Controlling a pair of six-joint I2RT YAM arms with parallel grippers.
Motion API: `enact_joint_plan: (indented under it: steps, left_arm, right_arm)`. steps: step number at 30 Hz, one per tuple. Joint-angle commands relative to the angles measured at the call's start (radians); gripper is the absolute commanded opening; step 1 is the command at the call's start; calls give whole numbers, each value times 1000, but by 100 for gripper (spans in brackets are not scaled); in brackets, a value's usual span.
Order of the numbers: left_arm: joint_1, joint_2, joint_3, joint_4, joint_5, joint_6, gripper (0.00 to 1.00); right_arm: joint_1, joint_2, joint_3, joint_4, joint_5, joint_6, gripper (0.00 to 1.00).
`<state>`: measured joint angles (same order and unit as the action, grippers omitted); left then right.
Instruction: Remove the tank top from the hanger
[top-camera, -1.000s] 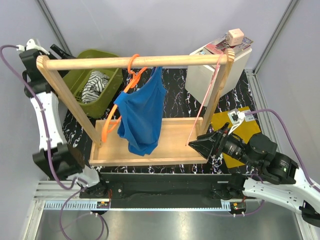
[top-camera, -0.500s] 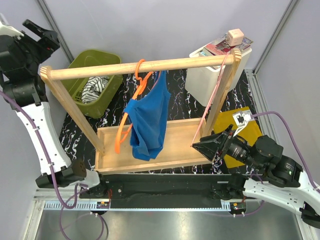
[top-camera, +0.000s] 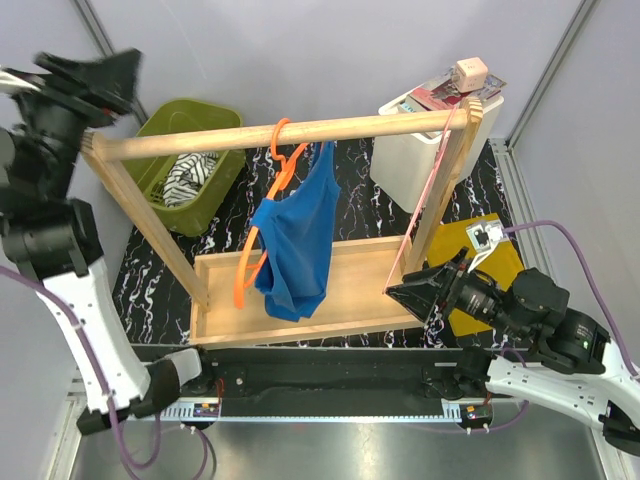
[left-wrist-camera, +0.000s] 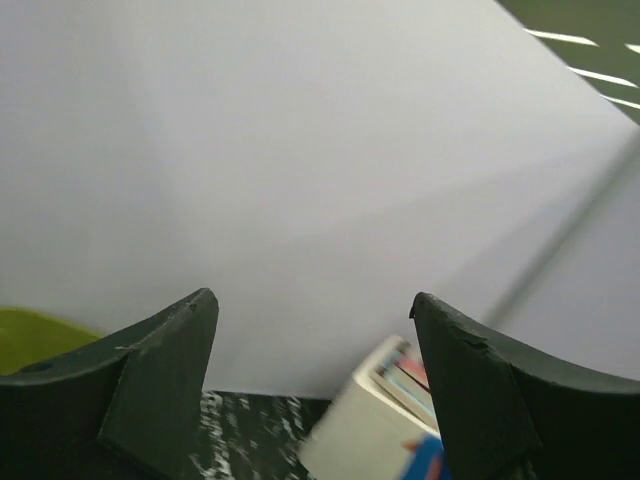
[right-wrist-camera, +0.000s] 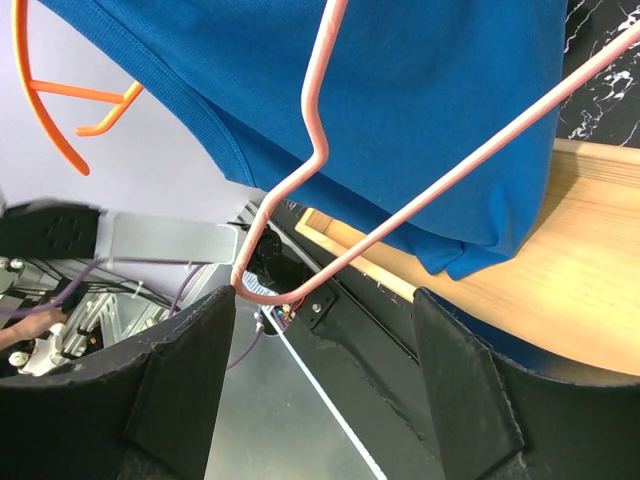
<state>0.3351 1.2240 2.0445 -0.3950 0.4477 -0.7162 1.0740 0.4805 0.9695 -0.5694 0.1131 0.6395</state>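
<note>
— Where's the tank top (top-camera: 295, 245)?

— You'll find it hanging about midway along the rack's rail (top-camera: 200, 142), on the hanger (top-camera: 262, 225). The hanger hooks over the rail and sits tilted, with one arm poking out bare on the cloth's left side.

— And the claws?

— Your left gripper (top-camera: 95, 70) is high up past the rail's left end, jaws wide, nothing between them. Your right gripper (top-camera: 395, 290) is low beside the rack's right post, also spread wide and empty, facing the top. A pink hanger (right-wrist-camera: 310, 130) dangles between it and the cloth. Its lowest bend is close to one finger, and I can't tell you whether they touch.
</note>
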Motion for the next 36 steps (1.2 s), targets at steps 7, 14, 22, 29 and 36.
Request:
enact_joint_plan:
  steps: [7, 14, 22, 29, 36]
  left_arm:
    - [-329, -357, -424, 263, 324, 32, 82]
    - [-329, -534, -641, 354, 482, -15, 83]
    - [-331, -662, -923, 361, 563, -68, 85]
    - [-331, -676, -905, -48, 418, 237, 84]
    - [-331, -578, -889, -245, 5, 392, 63]
  right_arm:
    - [0, 38, 29, 6, 14, -28, 79]
    - [-2, 79, 35, 5, 16, -23, 79]
    - [0, 141, 54, 6, 57, -47, 79]
    - [-2, 152, 46, 6, 102, -23, 79]
    - [0, 132, 23, 11, 140, 32, 79]
